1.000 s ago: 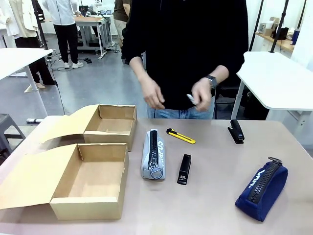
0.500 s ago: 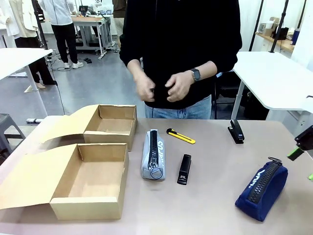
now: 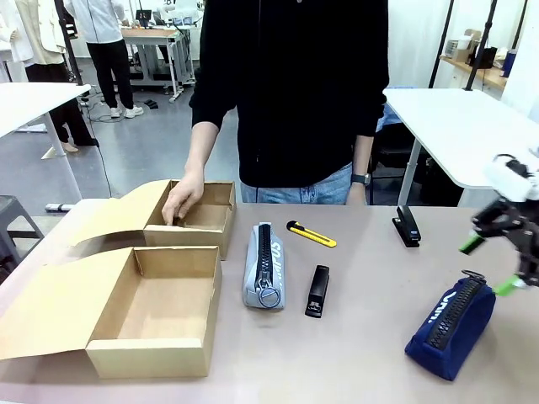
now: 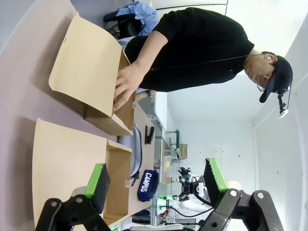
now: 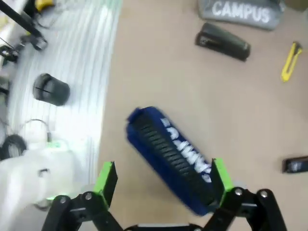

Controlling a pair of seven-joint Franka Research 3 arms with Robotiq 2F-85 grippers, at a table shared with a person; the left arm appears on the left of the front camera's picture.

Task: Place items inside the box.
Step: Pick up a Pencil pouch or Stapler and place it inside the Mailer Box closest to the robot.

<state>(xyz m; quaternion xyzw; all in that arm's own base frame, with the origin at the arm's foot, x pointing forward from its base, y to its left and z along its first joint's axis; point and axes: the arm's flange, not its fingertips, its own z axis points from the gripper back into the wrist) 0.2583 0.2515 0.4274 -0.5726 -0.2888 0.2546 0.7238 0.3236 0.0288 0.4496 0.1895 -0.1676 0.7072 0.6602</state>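
Far box [image 3: 181, 238]: person's hand [image 3: 181, 200] inside.
Right gripper [image 3: 488, 266]: I see it spread wide over navy pouch [image 3: 450, 328], gripping nothing.
Left gripper [image 4: 156, 182]: spread wide, bare.

Navy blue zip pouch [image 3: 450, 318], white "CAMPUS" lettering, zip upward, lying askew near right edge of table [image 3: 362, 362]. Grey zip pouch [image 3: 264, 266] mid-table, zip upward, just beside near cardboard box [image 3: 152, 355], lid open. Yellow-and-black utility knife [image 3: 311, 234] flat behind nearer stapler. Black stapler [image 3: 317, 291] closed, just right of grey pouch; second stapler [image 3: 406, 225] farther right, toward far edge. Far box [image 3: 187, 236] open too
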